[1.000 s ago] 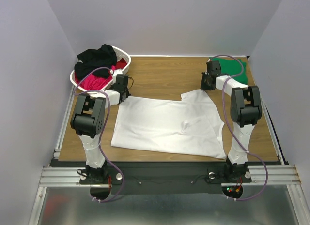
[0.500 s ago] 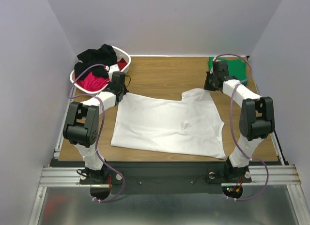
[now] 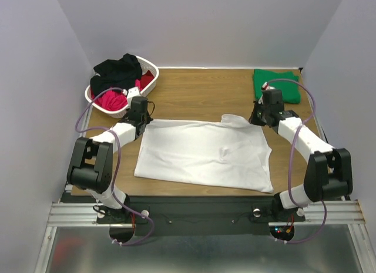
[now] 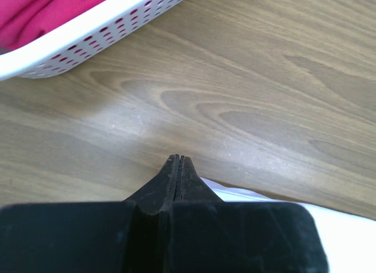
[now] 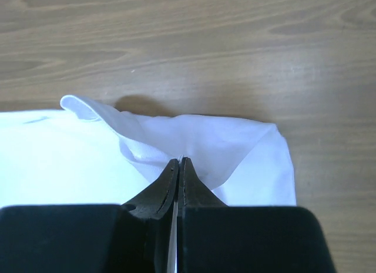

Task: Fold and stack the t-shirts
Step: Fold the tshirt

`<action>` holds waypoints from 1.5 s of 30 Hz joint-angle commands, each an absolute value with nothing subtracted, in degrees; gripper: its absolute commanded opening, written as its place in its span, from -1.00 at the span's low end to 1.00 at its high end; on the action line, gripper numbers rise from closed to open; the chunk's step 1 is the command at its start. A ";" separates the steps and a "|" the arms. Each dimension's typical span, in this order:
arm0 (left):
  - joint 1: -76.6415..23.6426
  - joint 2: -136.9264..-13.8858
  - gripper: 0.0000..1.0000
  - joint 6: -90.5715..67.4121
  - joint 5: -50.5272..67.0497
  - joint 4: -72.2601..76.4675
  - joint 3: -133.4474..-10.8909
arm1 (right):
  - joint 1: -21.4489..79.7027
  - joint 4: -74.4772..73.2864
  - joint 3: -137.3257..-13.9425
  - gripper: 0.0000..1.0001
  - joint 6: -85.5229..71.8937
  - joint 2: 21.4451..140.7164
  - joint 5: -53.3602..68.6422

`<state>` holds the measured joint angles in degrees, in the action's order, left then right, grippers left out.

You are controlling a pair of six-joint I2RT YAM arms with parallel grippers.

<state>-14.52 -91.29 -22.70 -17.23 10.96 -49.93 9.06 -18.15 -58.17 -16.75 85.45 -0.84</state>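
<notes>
From above, the white t-shirt [image 3: 202, 155] lies spread flat, with the left gripper [image 3: 139, 117] at its far-left corner and the right gripper [image 3: 258, 117] at its far-right corner. Beyond it, a basket [image 3: 156, 69] holds a black t-shirt [image 3: 117, 70] and a pink t-shirt [image 3: 110, 100], and a green t-shirt [image 3: 276, 85] lies folded.

The left wrist view shows the jaws clenched; I cannot tell whether they grasp the white cloth beneath.

The right wrist view shows the jaws pinching a raised fold of the white t-shirt.

The table [image 3: 200, 97] is wooden and the walls [image 3: 200, 26] are pale.

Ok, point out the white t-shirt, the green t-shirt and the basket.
white t-shirt [image 3: 200, 155]: top view, middle of body
green t-shirt [image 3: 288, 80]: top view, upper right part
basket [image 4: 100, 26]: left wrist view, lattice wall
</notes>
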 commanded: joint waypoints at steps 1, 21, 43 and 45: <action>-14.50 -85.00 -1.00 -23.73 -19.16 13.01 -46.77 | 10.37 -20.03 -56.00 -0.99 -19.07 78.32 -0.26; -14.59 -71.11 -1.00 -28.65 -22.41 12.57 -33.58 | 14.77 -37.44 -50.28 -0.99 -23.29 62.14 -2.29; -15.03 -54.94 -1.00 -35.77 -23.82 8.97 -24.00 | 15.29 -45.17 -51.68 -0.99 -25.49 57.48 -5.98; -15.03 -53.54 -1.00 -36.30 -23.47 8.35 -23.38 | 15.29 -45.96 -51.68 -0.99 -25.66 57.04 -6.06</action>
